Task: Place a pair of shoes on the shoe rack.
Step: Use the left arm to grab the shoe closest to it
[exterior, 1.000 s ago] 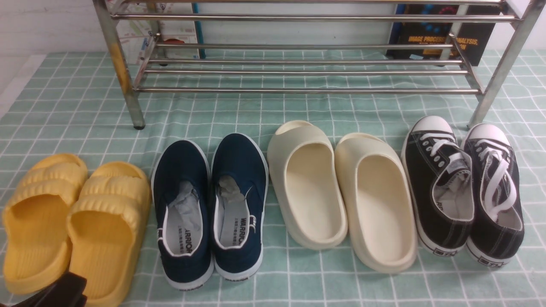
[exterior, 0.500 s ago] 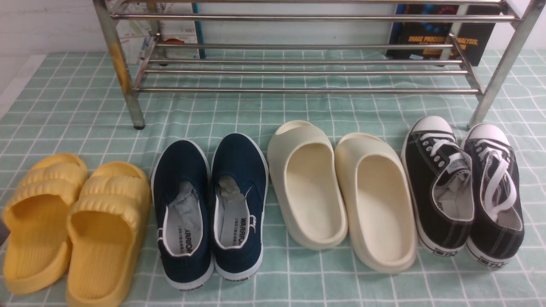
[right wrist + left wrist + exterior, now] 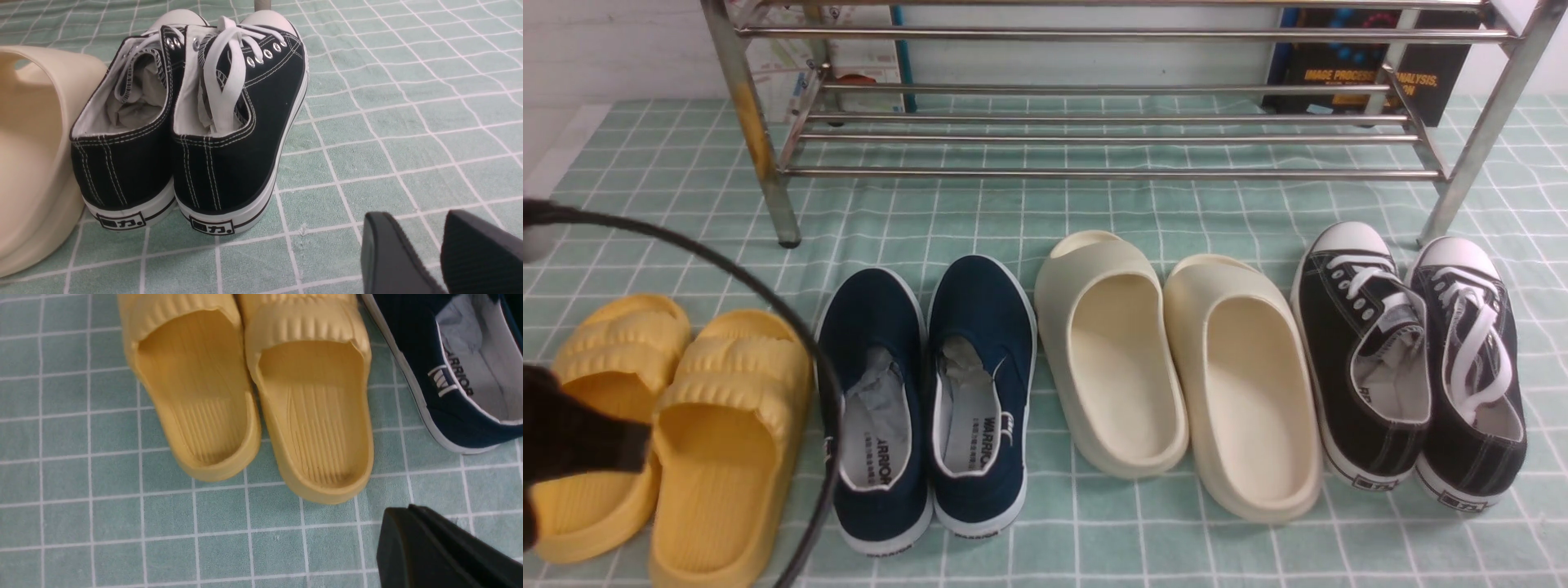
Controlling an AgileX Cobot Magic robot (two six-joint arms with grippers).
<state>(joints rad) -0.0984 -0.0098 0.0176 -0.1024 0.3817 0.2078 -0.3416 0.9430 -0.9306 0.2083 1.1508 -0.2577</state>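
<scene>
- The pair of shoes (image 3: 923, 400) stands side by side, touching, heels toward the robot, on the green checked cloth (image 3: 645, 204).
- The shoe rack (image 3: 1094, 139) stands behind them, its bars bare.
- Yellow slides (image 3: 670, 425) lie just to their left, cream clogs (image 3: 1176, 376) just to their right, and black sneakers (image 3: 1413, 367) farther right.
- The left gripper (image 3: 404, 522) hovers near the slides' heels, fingers pressed together on nothing.
- The right gripper (image 3: 423, 228) sits near the sneakers' heels, fingers slightly parted and empty.
</scene>
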